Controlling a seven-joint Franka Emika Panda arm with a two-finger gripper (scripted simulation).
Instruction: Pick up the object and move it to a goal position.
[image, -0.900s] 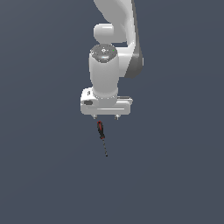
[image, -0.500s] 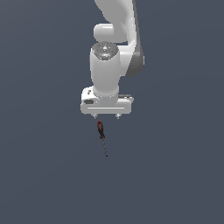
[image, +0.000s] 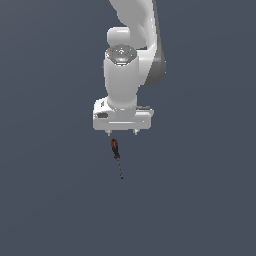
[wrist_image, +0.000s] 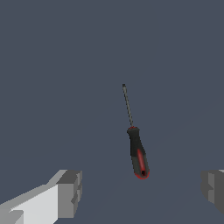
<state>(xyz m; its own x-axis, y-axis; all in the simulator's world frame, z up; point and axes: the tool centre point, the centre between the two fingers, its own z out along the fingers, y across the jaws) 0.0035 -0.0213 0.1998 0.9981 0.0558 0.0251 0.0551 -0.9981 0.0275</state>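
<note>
The screwdriver (image: 116, 154) lies flat on the dark grey floor, red-and-black handle toward the arm, thin shaft pointing away from it. My gripper (image: 122, 132) hangs high above the handle end, its jaws wide apart and empty. In the wrist view the screwdriver (wrist_image: 136, 148) lies between and ahead of the two grey fingertips (wrist_image: 70, 192), touching neither; the handle end sits nearest the fingers and the shaft tip is farthest.
The white arm (image: 132, 55) rises above the gripper toward the top of the exterior view. The plain dark grey floor (image: 50, 200) stretches all around. No goal marker shows.
The gripper has shifted very slightly, a little higher than before. The screwdriver has not moved.
</note>
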